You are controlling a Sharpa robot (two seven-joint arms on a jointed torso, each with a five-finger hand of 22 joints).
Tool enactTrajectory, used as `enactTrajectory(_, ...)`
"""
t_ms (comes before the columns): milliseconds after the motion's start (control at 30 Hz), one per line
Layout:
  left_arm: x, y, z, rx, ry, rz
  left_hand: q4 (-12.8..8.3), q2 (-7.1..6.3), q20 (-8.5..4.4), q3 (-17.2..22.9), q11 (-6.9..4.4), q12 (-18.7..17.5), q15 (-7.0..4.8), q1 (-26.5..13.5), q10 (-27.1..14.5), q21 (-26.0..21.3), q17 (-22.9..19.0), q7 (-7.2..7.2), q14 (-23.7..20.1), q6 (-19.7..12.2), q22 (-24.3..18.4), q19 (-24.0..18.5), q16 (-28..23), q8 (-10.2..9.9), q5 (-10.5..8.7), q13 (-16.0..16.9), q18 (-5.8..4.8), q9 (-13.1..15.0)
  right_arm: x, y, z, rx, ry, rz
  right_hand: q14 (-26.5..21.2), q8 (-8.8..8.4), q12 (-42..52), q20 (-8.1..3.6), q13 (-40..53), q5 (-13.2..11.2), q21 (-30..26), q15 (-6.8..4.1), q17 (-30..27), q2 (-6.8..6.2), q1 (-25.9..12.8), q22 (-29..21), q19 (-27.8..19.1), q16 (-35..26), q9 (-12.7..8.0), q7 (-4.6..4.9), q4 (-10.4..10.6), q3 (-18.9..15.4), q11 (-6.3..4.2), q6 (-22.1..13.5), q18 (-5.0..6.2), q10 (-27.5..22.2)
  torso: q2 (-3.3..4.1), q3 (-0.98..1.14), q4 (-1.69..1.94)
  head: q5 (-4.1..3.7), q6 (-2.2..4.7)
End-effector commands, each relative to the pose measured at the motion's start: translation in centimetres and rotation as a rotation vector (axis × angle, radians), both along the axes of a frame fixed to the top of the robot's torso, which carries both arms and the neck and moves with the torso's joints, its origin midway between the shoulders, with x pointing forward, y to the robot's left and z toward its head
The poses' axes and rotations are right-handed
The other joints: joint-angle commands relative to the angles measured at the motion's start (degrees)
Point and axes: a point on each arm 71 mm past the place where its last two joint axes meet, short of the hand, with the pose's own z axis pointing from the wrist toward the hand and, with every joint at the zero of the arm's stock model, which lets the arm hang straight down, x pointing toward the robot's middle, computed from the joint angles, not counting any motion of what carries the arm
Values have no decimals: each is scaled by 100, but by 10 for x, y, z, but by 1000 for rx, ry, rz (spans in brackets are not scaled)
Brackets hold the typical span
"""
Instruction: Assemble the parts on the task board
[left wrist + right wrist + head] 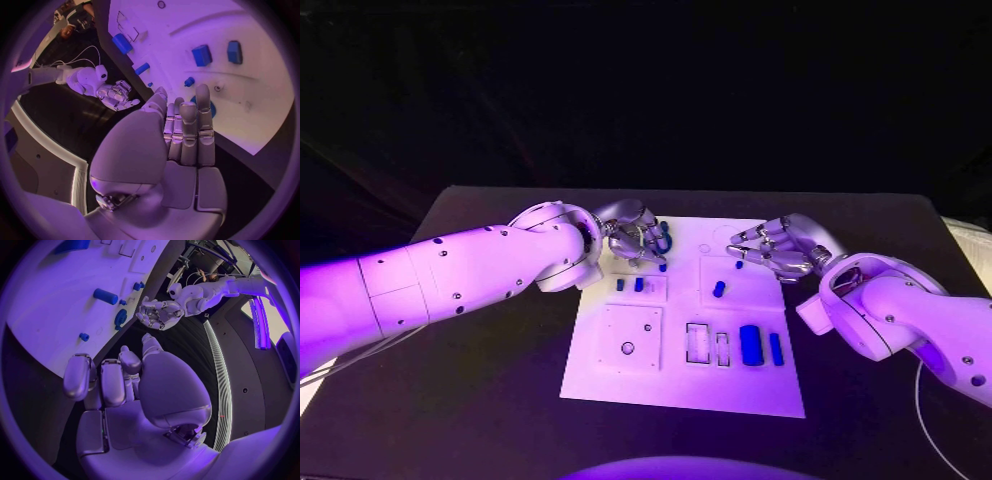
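The task board (pixel 687 372) lies in the middle of the black desk (pixel 473 400), and both hands hang over its far edge. The left hand (pixel 635 238) is above the board's far left corner, just beside a blue ring (pixel 665 241) that lies there; from its wrist camera its fingers (pixel 187 131) stand straight and close together with nothing between them, so it holds nothing. Whether a fingertip touches the ring I cannot tell. The right hand (pixel 777 248) is over the far right corner, its fingers (pixel 103 382) loosely curled and also empty.

The parts are spread over the board. A small peg (pixel 718 289) lies near the right hand on the far half. Two short blue pieces (pixel 629 285) stand side by side in a small panel nearer the left hand. Toward the robot, a long cylinder (pixel 750 345) and a narrow bar (pixel 776 348) lie beside two empty rectangular slots (pixel 705 344), likely the seats for some pieces.

I judge that assembly has barely begun: most parts look loose, and each hand is held over the parts closest to it so either can go down to pick first. The ring seems the left hand's likely target.
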Motion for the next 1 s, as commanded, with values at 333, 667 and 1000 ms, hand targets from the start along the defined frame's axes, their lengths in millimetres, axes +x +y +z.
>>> enactTrajectory(333,-3,-21,-6,193,-255,-146,14,-424,-44,574,31,-1027,7,110,381,370,890,-78,948,596,166,825,1152,-820,120,-1321,17,-734,-3,5,3,49,-12,5,102,-11,-60,3,-34,72,-51,7,-20,103,49,-25,-50,-61,-4,8,8,-9,8,-56,103,-48,2,-4,5,-60,-3)
enactTrajectory(667,3,-21,-15,297,-199,-99,85,-662,-88,679,8,-1313,-43,-249,643,2341,2073,-106,1538,945,1459,1602,2251,-1052,112,-1706,-299,-922,-3,6,3,54,-15,5,105,-9,-60,2,-38,83,-58,6,-24,106,81,-29,-47,-69,-3,8,-7,-9,7,-58,104,-46,1,-1,4,-68,-31)
enactTrajectory(1000,9,-26,-20,328,-171,-82,-6,-605,-136,1017,-43,-1498,-99,-157,850,2804,2158,-156,1609,1083,1794,1745,2372,-1211,235,-1894,-365,-1020,-3,7,3,56,-12,7,109,-8,-53,2,-35,86,-61,5,-14,107,99,-30,-45,-65,-2,8,-16,-8,7,-59,103,-42,5,3,-6,-62,-32)
